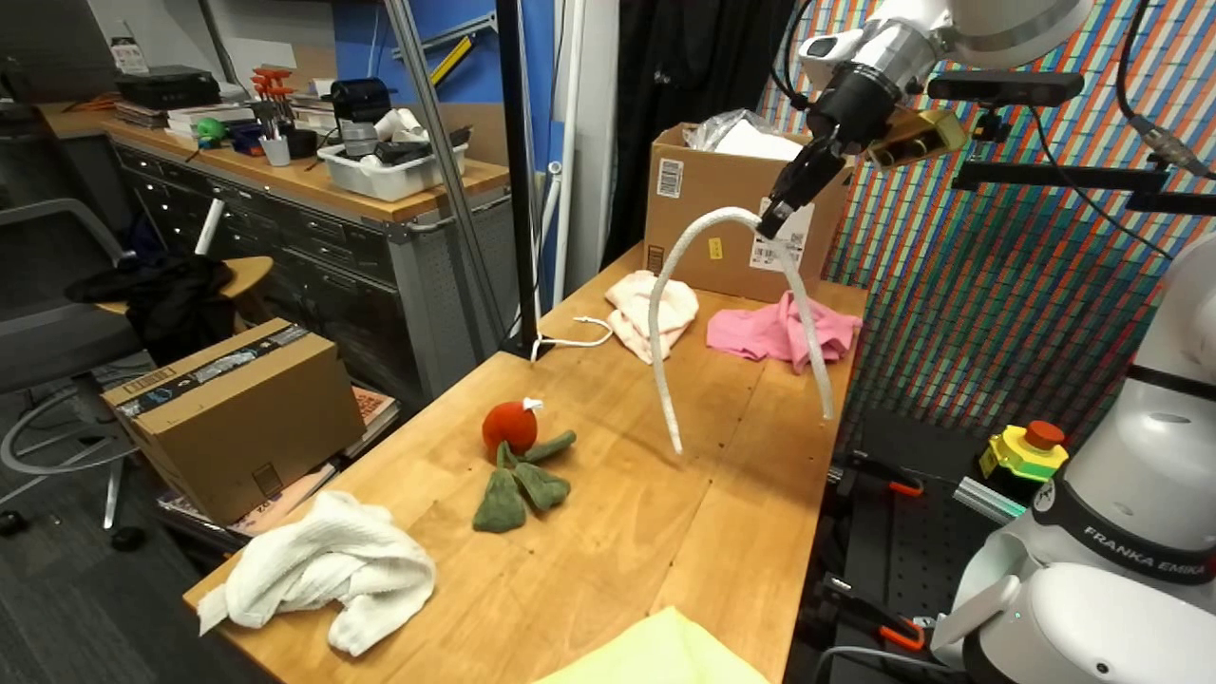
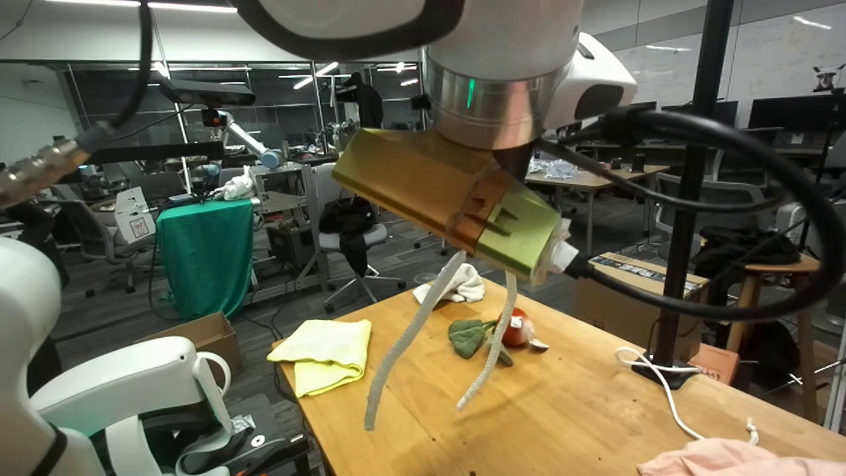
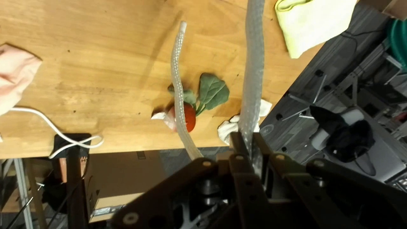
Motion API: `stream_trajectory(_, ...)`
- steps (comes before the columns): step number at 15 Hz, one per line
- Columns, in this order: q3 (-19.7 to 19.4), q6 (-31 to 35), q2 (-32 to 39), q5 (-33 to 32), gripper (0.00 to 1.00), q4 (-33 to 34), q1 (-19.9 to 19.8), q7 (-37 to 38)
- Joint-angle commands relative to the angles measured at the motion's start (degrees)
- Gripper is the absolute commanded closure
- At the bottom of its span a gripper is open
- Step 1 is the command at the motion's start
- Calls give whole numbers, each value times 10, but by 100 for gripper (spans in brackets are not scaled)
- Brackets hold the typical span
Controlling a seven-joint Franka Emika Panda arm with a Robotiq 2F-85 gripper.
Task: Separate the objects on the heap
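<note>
Nearest, the claw (image 3: 249,140) grips the thick white cord (image 3: 254,63), likely mid-separation; next, lay it apart on the bench (image 3: 108,73).

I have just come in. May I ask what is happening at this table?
The robot's gripper is shut on a thick white cord, holding it above the table, both ends hanging down. On the table, a pale pink cloth, a bright pink cloth, a white towel, a yellow cloth and a red-and-green toy lie apart. The cord is not yet set down.
</note>
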Motion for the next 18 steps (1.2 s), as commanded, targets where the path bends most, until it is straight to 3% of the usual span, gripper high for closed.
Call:
stream_trajectory(1,15,-44,40,-16,97,28,-6,9)
stream_trajectory(18,115,-21,263,-64,97,38,-6,12)
